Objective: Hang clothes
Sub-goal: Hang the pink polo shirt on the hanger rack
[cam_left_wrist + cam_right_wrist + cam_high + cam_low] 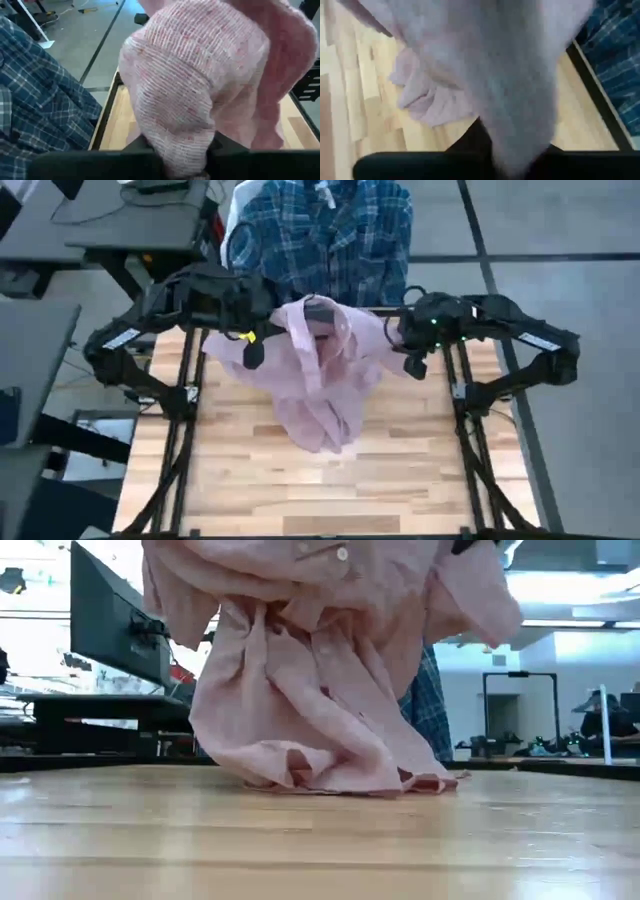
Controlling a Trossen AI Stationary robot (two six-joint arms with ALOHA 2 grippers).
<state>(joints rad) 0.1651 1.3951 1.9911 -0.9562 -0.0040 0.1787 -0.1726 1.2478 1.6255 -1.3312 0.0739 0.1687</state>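
The left gripper (252, 348) has its jaws pinched narrowly on a fold of the dusty pink shirt (318, 375); in the left wrist view the pink weave (185, 95) bulges out from between the two dark fingers (135, 147) and fills most of the frame. The right gripper (412, 360) is likewise clamped on the same shirt at its opposite edge, though the right wrist view is smeared, so the cloth (510, 85) running down between those fingers is probably, rather than plainly, pinched there. Between the two grippers the shirt hangs as a sagging bundle, lifted at both upper corners, with its lower folds spilling forward. From table height its bottom hem (340, 780) rests crumpled on the wooden table (320, 840) while the upper part is held up out of frame. Seen from above, the pink cloth sits over the far middle of the table (300, 490), between the two dark arms that reach in from either side. Just past the table's far edge the blue-and-white plaid shirt (325, 235) hangs spread out, near the pink one, and it shows again beside the table edge in the left wrist view (40, 105).
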